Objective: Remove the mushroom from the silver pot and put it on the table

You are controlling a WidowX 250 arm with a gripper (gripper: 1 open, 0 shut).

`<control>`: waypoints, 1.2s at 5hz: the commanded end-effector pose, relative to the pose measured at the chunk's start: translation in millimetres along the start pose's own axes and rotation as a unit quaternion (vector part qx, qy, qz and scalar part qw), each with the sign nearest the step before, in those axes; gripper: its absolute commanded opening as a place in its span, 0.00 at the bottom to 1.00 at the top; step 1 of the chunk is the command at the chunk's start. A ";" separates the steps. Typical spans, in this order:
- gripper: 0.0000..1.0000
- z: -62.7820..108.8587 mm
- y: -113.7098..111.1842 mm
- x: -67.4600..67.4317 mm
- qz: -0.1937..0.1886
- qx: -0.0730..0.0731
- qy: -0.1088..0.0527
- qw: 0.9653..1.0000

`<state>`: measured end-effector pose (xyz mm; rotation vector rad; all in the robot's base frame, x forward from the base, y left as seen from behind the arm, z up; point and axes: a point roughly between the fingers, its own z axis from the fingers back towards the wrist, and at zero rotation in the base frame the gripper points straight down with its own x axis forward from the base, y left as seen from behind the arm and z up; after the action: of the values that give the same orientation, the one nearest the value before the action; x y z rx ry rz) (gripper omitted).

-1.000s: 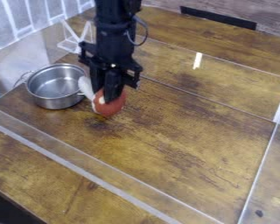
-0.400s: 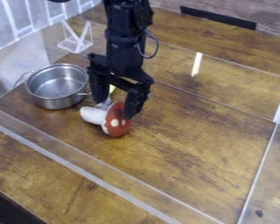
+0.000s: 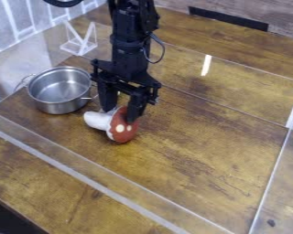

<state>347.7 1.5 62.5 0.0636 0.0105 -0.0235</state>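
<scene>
The mushroom lies on its side on the table, red-orange cap toward the front, pale stem pointing left. My gripper hangs just above it with its black fingers spread apart, holding nothing. The silver pot stands empty to the left, a short way from the mushroom.
A low clear plastic wall runs around the work area along the front and left. A white wire stand sits at the back left behind the pot. A bright light reflection shows on the planks to the right.
The gripper was shut on the mushroom low over the table; it has moved lower and opened, and the mushroom now lies free on the table.
</scene>
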 end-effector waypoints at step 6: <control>1.00 41.2 21.6 0.3 -0.051 -0.019 -0.041 0.998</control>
<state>343.4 15.1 68.8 0.0112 0.0428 -0.1326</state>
